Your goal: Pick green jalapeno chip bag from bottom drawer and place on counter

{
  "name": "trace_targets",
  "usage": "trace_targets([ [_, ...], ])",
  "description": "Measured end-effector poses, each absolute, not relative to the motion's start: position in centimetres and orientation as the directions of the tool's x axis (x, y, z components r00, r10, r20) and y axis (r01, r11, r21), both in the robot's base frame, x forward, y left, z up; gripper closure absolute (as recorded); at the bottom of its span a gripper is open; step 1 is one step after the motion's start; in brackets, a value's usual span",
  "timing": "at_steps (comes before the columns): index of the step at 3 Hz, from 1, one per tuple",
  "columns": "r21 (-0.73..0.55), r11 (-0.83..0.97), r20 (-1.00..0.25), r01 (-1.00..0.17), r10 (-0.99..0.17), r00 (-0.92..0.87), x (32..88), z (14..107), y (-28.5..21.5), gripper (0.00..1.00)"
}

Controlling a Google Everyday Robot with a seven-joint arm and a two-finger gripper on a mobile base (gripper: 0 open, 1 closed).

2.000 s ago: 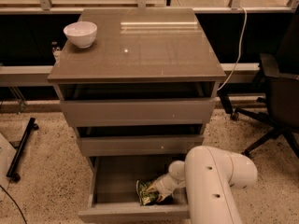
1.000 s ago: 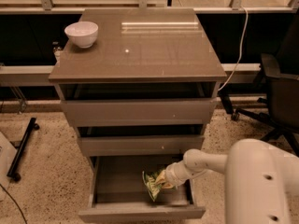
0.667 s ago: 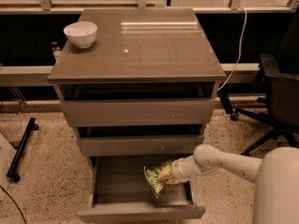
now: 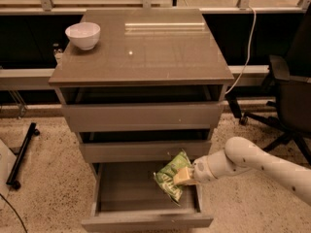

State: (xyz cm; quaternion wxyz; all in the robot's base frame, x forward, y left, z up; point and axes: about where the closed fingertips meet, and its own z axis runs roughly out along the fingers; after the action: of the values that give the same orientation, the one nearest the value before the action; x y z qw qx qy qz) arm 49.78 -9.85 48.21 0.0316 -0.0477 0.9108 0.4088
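Item 1: green jalapeno chip bag (image 4: 170,174). Crinkled, tilted, with its upper corner against the lower edge of the middle drawer front (image 4: 141,150). Held at its right side by the fingers (image 4: 184,174), over the right rear part of the bottom drawer (image 4: 146,222). It is clear of the drawer floor.

Item 2: gripper (image 4: 181,177). Pale fingers clenched on the bag. The white arm (image 4: 257,161) runs off to the right of the fingers and out of the frame.

Item 3: bottom drawer. Pulled open, below and to the left of the fingers, its bare floor stretching left of the bag.

Item 4: top drawer front (image 4: 143,116). Above the fingers, closed or nearly so.

Item 5: table (image 4: 155,52). Glossy grey-brown cabinet top, well above the fingers.

Item 6: white bowl (image 4: 83,35). Upright on the table's far left corner, well apart from the fingers.

Item 7: black office chair (image 4: 291,96). On the floor, above and right of the fingers.
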Motion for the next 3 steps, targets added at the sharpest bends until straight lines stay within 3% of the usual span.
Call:
trace_targets([
  [2, 0.571, 0.655, -0.448, -0.495, -0.256, -0.856, 49.2, 61.8, -12.3, 1.0],
  [3, 0.384, 0.64, -0.624, -0.665, -0.351, -0.699, 48.0, 72.0, -13.8, 1.0],
])
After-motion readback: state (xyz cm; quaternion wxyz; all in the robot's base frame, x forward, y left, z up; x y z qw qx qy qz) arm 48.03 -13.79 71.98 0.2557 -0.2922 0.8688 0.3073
